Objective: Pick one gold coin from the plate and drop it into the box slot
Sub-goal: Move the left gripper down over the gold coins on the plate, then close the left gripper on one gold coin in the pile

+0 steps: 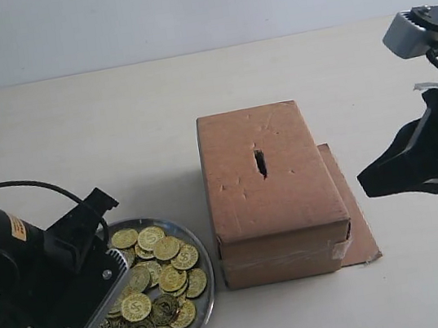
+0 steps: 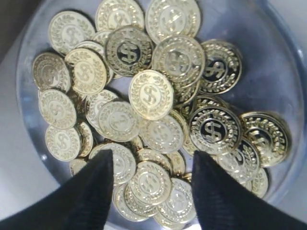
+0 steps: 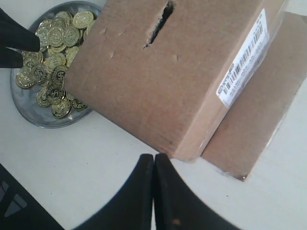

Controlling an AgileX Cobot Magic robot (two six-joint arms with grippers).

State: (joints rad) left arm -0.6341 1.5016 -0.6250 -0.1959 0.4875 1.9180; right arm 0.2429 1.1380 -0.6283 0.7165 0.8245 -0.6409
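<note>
The shiny silver plate sits at the front left, heaped with several gold coins. My left gripper hangs open just over the pile, its black fingers on either side of one coin without touching it. In the exterior view the left gripper covers the plate's left side. The brown cardboard box stands in the middle with its dark slot in the top face. My right gripper is shut and empty, hovering to the right of the box.
A flat cardboard sheet lies under the box and sticks out on its right side. A barcode label and clear tape run along one end of the box. The table is plain white all round.
</note>
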